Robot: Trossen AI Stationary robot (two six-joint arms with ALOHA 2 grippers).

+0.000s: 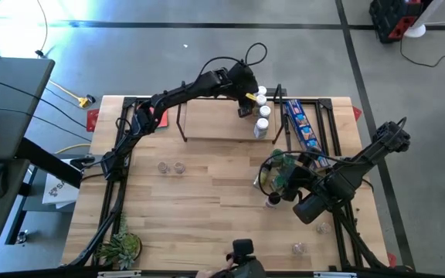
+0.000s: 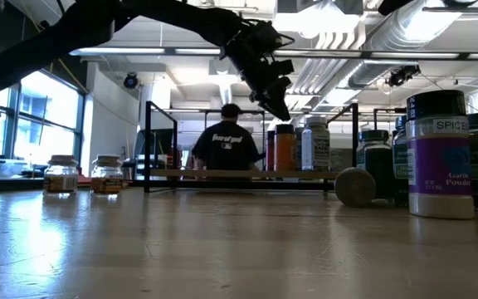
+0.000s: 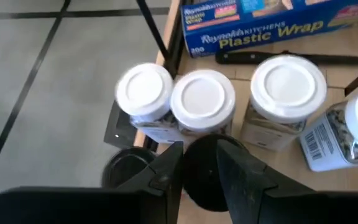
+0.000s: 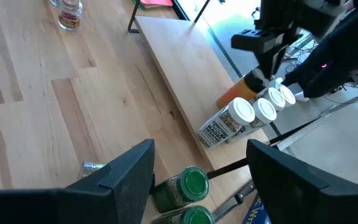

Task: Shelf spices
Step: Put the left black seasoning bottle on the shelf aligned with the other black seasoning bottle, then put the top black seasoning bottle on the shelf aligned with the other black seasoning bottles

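Left end effector [image 1: 245, 108] sits upper centre over the low light-wood shelf [image 1: 215, 120], fingers narrow around what looks like a dark-lidded jar [image 3: 205, 171]. It could bump the touching white-lidded jars [image 3: 202, 99]. Right end effector [image 1: 282, 179] hovers wide, empty.

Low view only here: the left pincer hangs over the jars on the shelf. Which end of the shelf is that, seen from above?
Observer: The right end. The left pincer is over the shelf, beside a blue plastic wrap box.
Operator: What sits right under it?
Observer: A black-lidded jar, with white-lidded jars in a row just beyond it.
Operator: And the right pincer?
Observer: The right pincer is open and empty, above two green-lidded jars on the table's right half.
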